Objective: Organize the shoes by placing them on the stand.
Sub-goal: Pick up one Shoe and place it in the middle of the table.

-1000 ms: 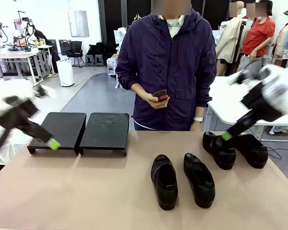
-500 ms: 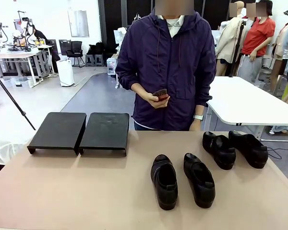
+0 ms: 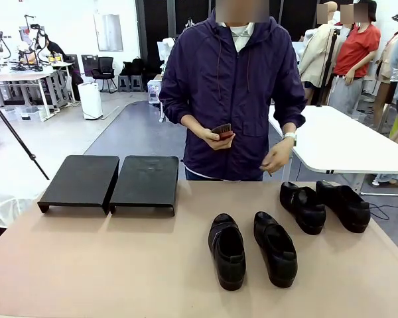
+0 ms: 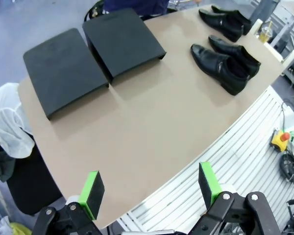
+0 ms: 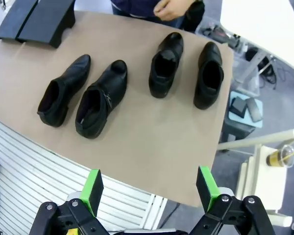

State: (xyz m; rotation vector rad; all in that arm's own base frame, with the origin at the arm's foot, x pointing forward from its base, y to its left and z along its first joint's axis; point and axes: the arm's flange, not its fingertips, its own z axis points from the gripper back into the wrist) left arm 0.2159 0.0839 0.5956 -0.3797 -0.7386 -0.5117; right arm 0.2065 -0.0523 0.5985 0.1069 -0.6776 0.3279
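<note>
Well, across the table (image 3: 86, 278) you face a long carry: the stand (image 3: 146, 182) sits far left with no shoe on it, while all four shoes (image 3: 227, 252) lie right of centre, the far pair (image 3: 304, 207) near the right edge. Glossy uppers may slip from the pads, or slide off a sloped top. The person's hand (image 3: 276, 159) hovers near that far pair, so reaching there risks contact. Left gripper (image 4: 151, 186) and right gripper (image 5: 149, 187) hang above the table, fingers spread wide, holding nothing.
</note>
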